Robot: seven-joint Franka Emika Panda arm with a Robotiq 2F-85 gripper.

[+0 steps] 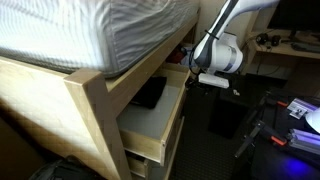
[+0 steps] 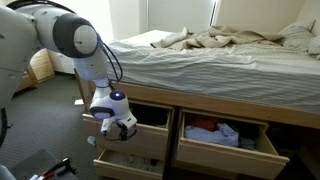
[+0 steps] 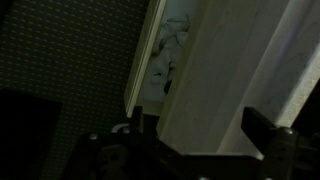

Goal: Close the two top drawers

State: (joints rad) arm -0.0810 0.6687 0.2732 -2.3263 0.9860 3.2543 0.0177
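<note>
The nearer top drawer (image 2: 147, 141) stood pulled out from under the bed, at the arm's end of the frame. The wider top drawer (image 2: 230, 161) stood open beside it, with folded clothes inside. In an exterior view the nearer drawer (image 1: 156, 121) showed a pale floor and a dark item at the back.

Both looked like stiff, light boxes of pale wood, so they would probably slide in under a steady push. The wider one probably carried a little more weight. The fronts were flat and had no handles, so there was nothing to hook. The flat face, near its middle, seemed the best place to press. A push near a corner could skew a drawer and jam it. The smooth wood might also let a fingertip slip sideways.

The gripper (image 2: 120, 127) was at the top edge of the nearer drawer's front. In the wrist view its jaws (image 3: 196, 132) were spread apart, with a pale board between them. It was too dark to tell whether the pads touched the wood.

Below the nearer drawer a lower drawer (image 2: 128, 166) was also out, which left little room beneath. The mattress (image 2: 200, 70) overhung above, and the arm came in from the open floor side.
</note>
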